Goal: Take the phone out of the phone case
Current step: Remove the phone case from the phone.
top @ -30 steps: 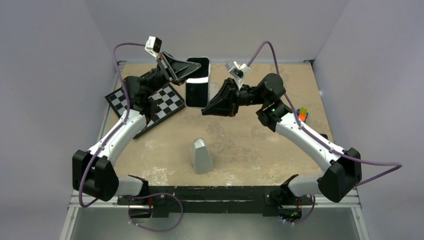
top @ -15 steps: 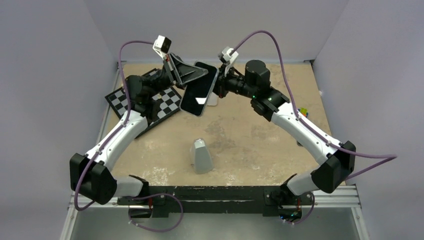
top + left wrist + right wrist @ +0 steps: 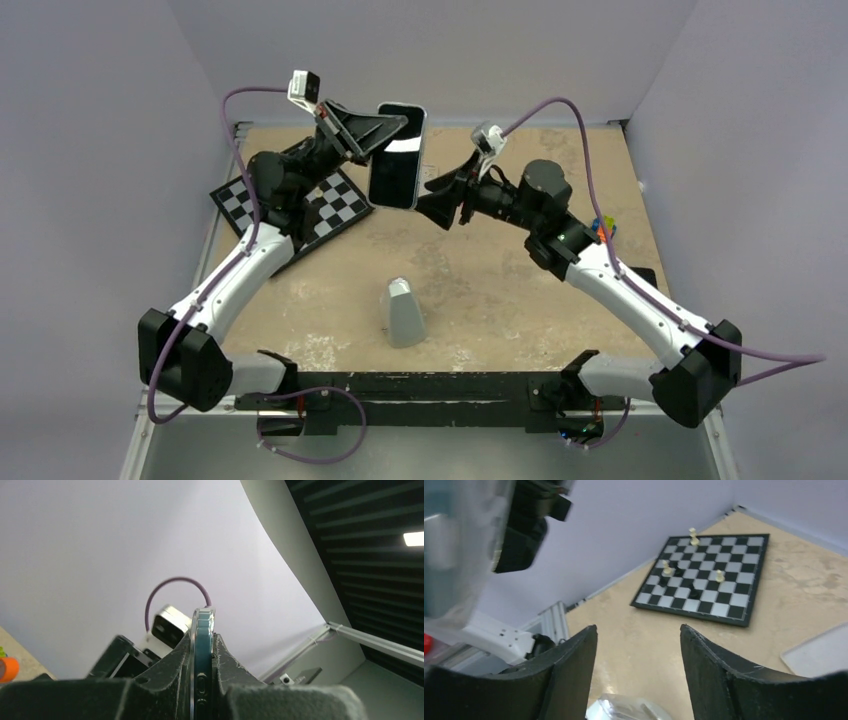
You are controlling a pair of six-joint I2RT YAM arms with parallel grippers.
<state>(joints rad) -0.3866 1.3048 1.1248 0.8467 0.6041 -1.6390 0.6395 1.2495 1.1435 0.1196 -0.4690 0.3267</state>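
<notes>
The phone, glossy black screen with a whitish edge, hangs upright above the back of the table. My left gripper is shut on its upper part. In the left wrist view the phone shows edge-on between the fingers, with the clear phone case wrapped round it. My right gripper stands open just right of the phone's lower end, apart from it, and nothing lies between its fingertips. The cased phone is a blur at the upper left of the right wrist view.
A chessboard with a few pieces lies at the back left. A grey tapered block stands mid-table and a colourful toy at the right. A pale flat sheet lies on the table. Something clear shows below my right fingers.
My right gripper was shut at the phone's right edge; it has let go, opened and drawn back to the right. My left gripper has swung the phone back upright.
</notes>
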